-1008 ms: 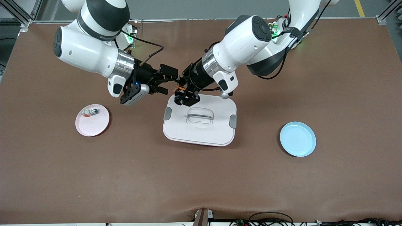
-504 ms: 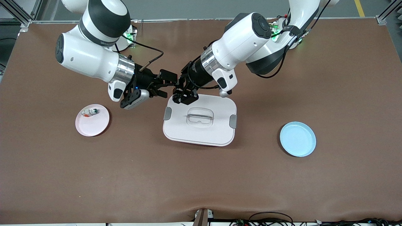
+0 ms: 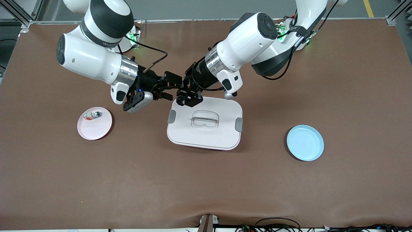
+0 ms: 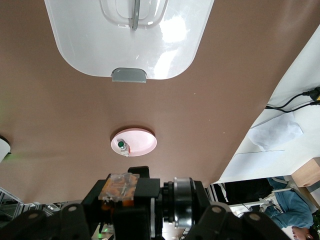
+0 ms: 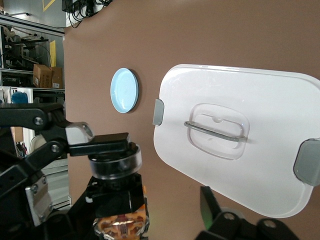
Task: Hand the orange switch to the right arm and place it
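The orange switch (image 4: 119, 186) is pinched in my left gripper (image 3: 186, 96), which is shut on it above the corner of the white lidded box (image 3: 193, 135) nearest the right arm. In the right wrist view the orange switch (image 5: 120, 224) shows at the tip of the left gripper. My right gripper (image 3: 171, 87) meets the left one tip to tip, its fingers spread on either side of the switch. One right finger (image 5: 210, 200) stands clearly apart from the switch. In the front view the black fingers hide the switch.
A pink plate (image 3: 96, 129) holding a small white-and-green part (image 3: 91, 114) lies toward the right arm's end of the table. A blue plate (image 3: 305, 142) lies toward the left arm's end. The white box sits mid-table under both wrists.
The two grippers have drawn closer together until their tips meet. The right gripper's fingers have started to narrow around the switch. The left gripper still grips the switch.
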Controlling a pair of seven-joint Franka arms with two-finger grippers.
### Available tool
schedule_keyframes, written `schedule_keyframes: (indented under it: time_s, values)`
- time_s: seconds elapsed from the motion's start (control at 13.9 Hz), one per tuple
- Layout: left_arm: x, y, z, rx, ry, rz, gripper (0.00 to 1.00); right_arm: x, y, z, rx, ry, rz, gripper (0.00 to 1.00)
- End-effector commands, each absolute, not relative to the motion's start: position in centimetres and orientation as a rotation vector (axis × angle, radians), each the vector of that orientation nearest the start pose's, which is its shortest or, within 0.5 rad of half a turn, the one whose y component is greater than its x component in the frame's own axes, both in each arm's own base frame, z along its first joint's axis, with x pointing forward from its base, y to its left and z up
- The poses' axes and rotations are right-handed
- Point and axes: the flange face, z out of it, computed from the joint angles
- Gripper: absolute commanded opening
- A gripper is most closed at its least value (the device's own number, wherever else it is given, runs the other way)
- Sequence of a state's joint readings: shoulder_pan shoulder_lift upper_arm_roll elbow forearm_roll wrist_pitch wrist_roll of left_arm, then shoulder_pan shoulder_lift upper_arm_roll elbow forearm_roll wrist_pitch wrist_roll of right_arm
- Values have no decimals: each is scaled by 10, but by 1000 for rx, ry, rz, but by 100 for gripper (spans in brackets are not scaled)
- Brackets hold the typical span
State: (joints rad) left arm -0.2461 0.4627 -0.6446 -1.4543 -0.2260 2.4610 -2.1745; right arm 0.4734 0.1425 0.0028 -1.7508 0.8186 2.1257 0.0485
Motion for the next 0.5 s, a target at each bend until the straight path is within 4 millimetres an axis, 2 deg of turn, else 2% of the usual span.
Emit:
schedule_keyframes:
  time_s: [0.0,0.29,0.43]
  values:
    - [517,-499,547,1736,1723,-523,28,548,324,524,-2371,-95,-28,61]
    - [517,-498,547,1736,1723,-521,28,548,326,525,-2373,-129,-43,27]
    - [517,-498,547,1736,1723,-521,28,549,323,525,-2372,-228,-85,0]
